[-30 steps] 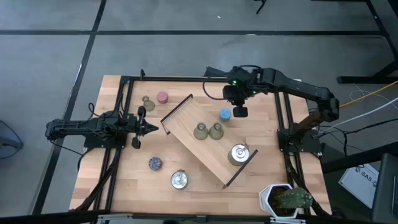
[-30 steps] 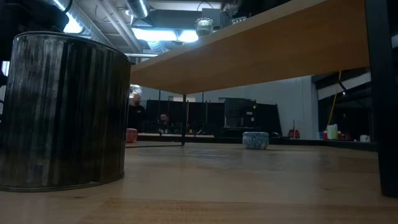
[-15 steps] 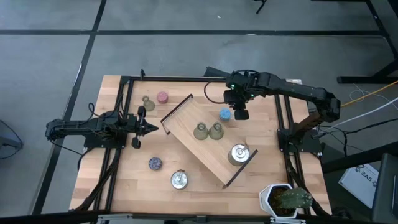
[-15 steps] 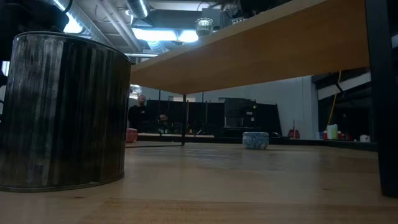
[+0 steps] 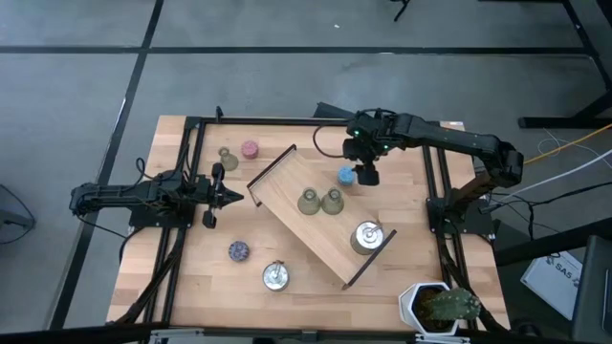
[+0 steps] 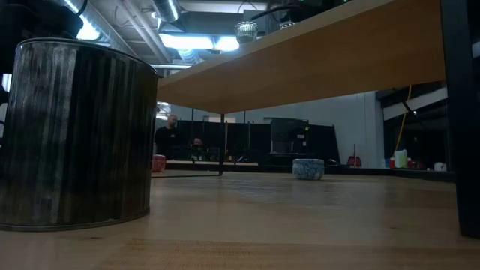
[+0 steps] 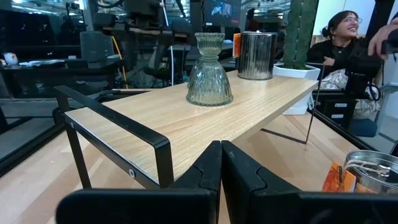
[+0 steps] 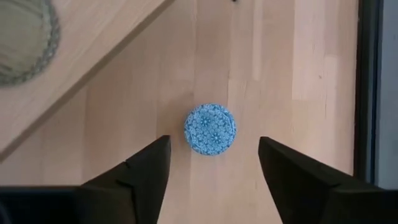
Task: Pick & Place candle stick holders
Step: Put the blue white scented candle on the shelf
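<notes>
The blue holder stands on the table beside the wooden tray's far right side. In the right wrist view the blue holder lies below and between the open fingers of my right gripper, which points down and touches nothing; the high view shows my right gripper there too. Two olive-green holders and a silver one stand on the tray. Another green holder, the pink, the purple and a second silver one stand on the table. My left gripper waits at the left, shut and empty.
The tray lies diagonally across the table's middle on black wire legs. A potted plant stands at the near right corner. Black frame rails run along the table's sides. People sit in the room beyond the table.
My right gripper has come down a little, nearer over the blue holder, still open. The holders have stayed where they were.
</notes>
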Available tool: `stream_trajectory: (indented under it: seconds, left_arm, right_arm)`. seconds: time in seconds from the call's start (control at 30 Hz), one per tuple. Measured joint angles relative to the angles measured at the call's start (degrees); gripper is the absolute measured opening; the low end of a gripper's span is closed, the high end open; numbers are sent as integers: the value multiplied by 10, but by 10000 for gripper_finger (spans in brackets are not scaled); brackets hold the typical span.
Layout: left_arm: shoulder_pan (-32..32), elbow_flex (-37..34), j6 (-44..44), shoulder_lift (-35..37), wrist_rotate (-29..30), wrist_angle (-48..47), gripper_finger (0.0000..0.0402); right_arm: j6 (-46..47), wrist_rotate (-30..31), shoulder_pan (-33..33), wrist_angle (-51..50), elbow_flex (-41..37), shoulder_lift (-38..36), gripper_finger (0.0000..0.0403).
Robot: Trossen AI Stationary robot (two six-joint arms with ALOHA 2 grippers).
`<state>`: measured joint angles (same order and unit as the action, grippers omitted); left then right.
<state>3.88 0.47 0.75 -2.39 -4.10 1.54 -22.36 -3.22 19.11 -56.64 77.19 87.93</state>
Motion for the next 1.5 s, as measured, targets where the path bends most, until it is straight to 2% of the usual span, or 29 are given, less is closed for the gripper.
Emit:
stream_trajectory:
  seconds: [0.2, 0.4, 0.57, 0.77, 0.97, 1.5]
  left_arm:
    - [0, 0, 0, 0, 0, 0, 4]
    - [0, 0, 0, 0, 0, 0, 4]
    - [0, 0, 0, 0, 0, 0, 4]
    - [0, 0, 0, 0, 0, 0, 4]
    - [0, 0, 0, 0, 0, 0, 4]
    - [0, 0, 0, 0, 0, 0, 4]
  right_arm:
    - [20, 0, 4, 8, 0, 2, 252]
    - [-8, 0, 5, 17, -20, 2, 263]
    - [-16, 0, 4, 24, -43, 2, 297]
    - [-54, 0, 7, 80, -76, 2, 348]
    - [-62, 1, 22, 138, -102, 2, 379]
    - [-6, 1, 45, 215, -115, 2, 385]
